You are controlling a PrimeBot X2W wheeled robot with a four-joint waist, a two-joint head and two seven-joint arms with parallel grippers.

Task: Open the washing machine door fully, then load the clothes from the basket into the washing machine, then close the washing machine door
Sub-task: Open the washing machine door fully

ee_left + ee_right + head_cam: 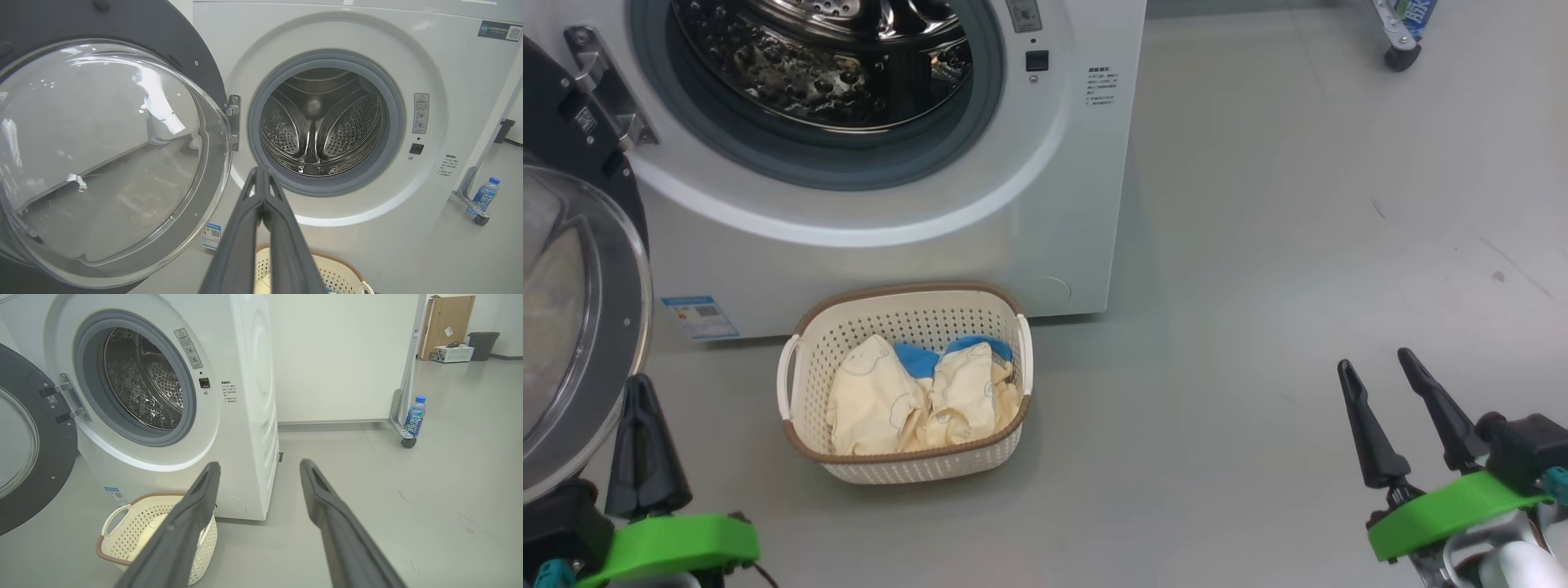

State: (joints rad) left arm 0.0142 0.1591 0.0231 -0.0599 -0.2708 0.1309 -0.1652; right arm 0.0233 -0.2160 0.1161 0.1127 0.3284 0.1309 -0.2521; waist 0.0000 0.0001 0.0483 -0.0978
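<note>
One step of three is judged done: washing machine door (102,155) is swung wide | clothes (915,396) are seen in basket (907,472), loading pending | left hand (642,385) pressed together | right hand (1374,363) spread.

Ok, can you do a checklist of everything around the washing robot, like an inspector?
Surface: grey floor, smooth, a few dark scuffs.
Job's things: washing machine door swung open; washing machine with no clothes seen in its drum; basket on the floor in front of it, clothes inside.
Clutter: blue-capped bottle beside a wheeled metal foot.
Grippers: left gripper shut, empty, near the door; right gripper open, empty.
Cables: a thin dark one by the left gripper.
Surroundings: white wall, cardboard box, dark bin far off.
</note>
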